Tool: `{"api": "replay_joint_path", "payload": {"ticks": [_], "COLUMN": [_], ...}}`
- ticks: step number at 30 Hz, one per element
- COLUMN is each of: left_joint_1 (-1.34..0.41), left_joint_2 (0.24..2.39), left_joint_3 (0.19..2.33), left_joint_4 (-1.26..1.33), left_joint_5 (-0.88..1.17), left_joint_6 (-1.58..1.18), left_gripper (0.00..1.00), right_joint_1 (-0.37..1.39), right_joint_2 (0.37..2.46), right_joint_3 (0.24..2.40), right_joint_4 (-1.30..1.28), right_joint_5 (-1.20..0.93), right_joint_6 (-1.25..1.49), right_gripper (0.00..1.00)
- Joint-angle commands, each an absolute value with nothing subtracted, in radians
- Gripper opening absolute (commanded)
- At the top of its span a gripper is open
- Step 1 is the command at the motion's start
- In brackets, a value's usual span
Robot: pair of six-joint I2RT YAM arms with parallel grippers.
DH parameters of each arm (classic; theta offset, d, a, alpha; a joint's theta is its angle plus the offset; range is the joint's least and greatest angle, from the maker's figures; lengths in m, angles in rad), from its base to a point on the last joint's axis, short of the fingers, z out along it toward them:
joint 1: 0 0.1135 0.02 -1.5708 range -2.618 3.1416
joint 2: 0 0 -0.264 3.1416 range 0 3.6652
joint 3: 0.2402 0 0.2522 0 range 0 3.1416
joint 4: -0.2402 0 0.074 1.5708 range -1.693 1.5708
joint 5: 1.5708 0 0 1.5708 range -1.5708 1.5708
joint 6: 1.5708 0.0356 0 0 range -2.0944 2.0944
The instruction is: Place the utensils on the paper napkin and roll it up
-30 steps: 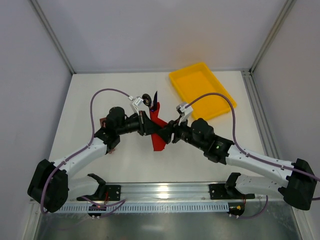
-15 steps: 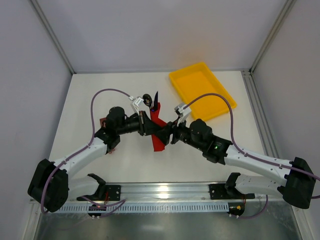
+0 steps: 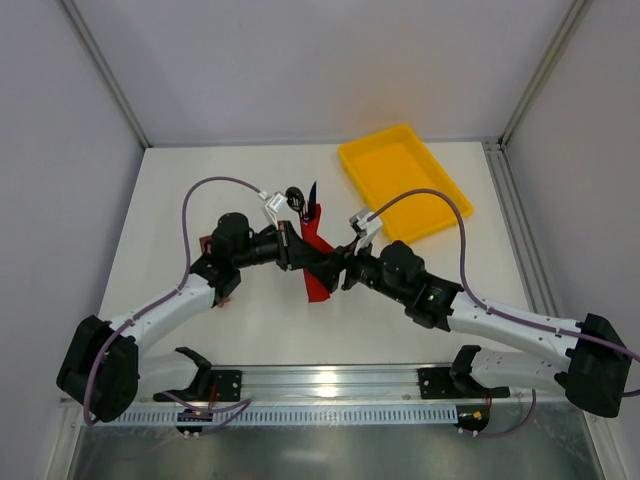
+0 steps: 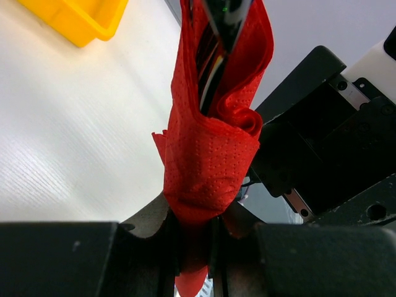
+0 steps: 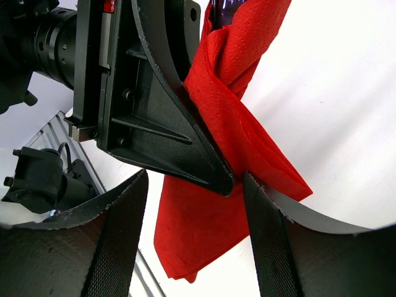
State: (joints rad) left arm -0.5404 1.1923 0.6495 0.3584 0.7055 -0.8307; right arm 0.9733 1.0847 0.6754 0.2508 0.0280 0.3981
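The red paper napkin (image 3: pixel 317 268) is wrapped loosely around the two utensils and held above the table between both arms. The black utensil (image 3: pixel 293 197) and the blue-purple utensil (image 3: pixel 313 193) stick out of its far end. My left gripper (image 3: pixel 304 256) is shut on the napkin (image 4: pixel 210 154), with the utensils (image 4: pixel 213 59) showing inside the roll. My right gripper (image 3: pixel 338 268) is open. Its fingers (image 5: pixel 114 241) straddle the left gripper's fingertip (image 5: pixel 185 154) and the napkin's hanging lower part (image 5: pixel 204 229).
The yellow tray (image 3: pixel 372 165) stands at the back right and also shows in the left wrist view (image 4: pixel 80 18). A small brownish-red block (image 3: pixel 204 245) lies under the left arm. The metal rail (image 3: pixel 330 385) runs along the near edge.
My right arm has edged slightly left toward the napkin. The left gripper and the roll have barely moved.
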Motion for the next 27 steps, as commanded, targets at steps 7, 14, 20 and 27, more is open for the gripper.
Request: {"api": "replay_joint_path", "payload": {"ticks": [7,14,20,27], "left_joint_1": [-0.545,-0.546,-0.546,-0.545], "left_joint_2": [1.186,1.189,1.186,1.174], "left_joint_3": [0.667,0.67,0.673,0.683], "left_joint_4": [0.543,0.551,0.537,0.496], "left_joint_5": [0.782,0.787,0.782,0.761], "left_joint_6": [-0.867,-0.868,-0.858,-0.83], "left_gripper": [0.0,0.0,0.0,0.0], "right_joint_1": [0.983,0.983,0.985,0.985], "right_joint_2": [1.095,1.089,1.094,1.112], "right_joint_3": [0.644,0.643,0.669,0.702], "right_joint_4": [0.341,0.316,0.241,0.173], "right_joint_5": [-0.025,-0.006,0.037,0.057], "right_joint_6": [0.42,0.429,0.433,0.443], "right_gripper": [0.64,0.64,0.64,0.64]}}
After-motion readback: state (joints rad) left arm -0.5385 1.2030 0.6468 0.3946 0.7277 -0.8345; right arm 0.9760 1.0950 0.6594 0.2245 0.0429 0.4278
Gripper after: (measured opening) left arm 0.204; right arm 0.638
